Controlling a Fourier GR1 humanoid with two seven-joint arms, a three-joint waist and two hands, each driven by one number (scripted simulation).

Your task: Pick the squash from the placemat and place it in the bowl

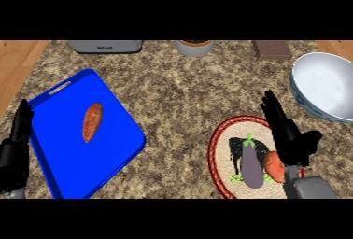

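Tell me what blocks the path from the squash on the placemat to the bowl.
Nothing visible does. The squash lies on the placemat; the right hand hovers beside it, and bare counter leads to the bowl.

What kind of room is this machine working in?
Most likely a kitchen. The worktop is speckled stone counter, with a blue cutting board holding a sweet potato, a white bowl, and what looks like a toaster at the back.
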